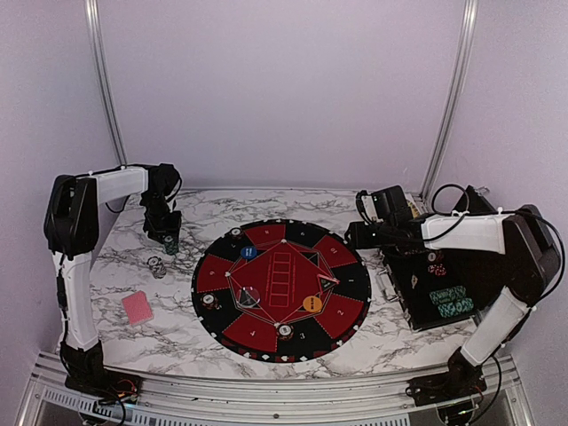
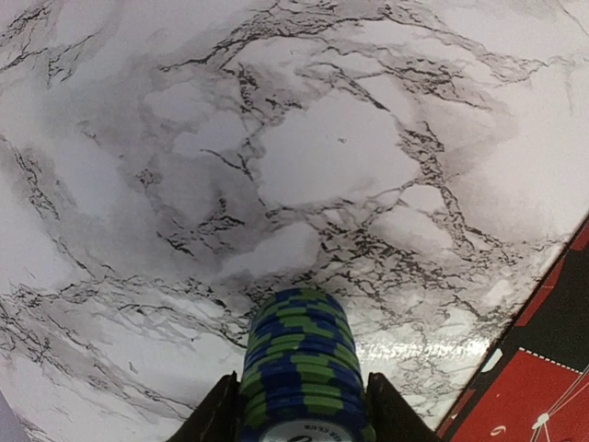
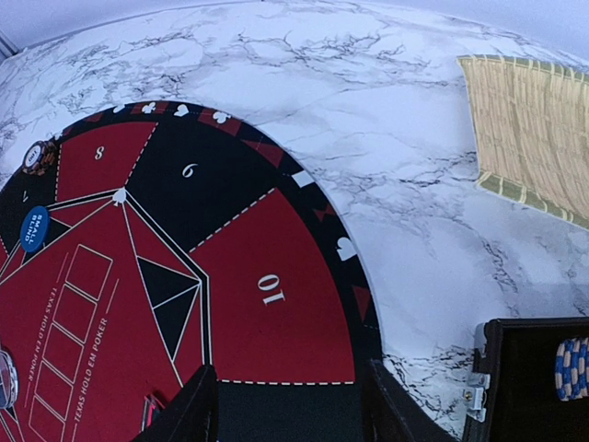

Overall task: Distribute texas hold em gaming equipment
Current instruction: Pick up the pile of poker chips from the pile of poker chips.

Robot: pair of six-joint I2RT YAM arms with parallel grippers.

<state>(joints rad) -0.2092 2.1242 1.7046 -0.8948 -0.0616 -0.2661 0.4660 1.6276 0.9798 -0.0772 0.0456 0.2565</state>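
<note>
Left end effector [image 2: 299,419] grips one chip stack [image 2: 299,354], right end effector [image 3: 290,405] wide over one mat [image 3: 230,304]

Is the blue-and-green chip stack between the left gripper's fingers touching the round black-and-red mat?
Apart. The left wrist view shows bare marble table between the chip stack and the mat at lower right.

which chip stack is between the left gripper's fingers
The blue-and-green chip stack in the left gripper, beside the mat's far-left edge; stacks on the mat and in the case stand free.
</note>
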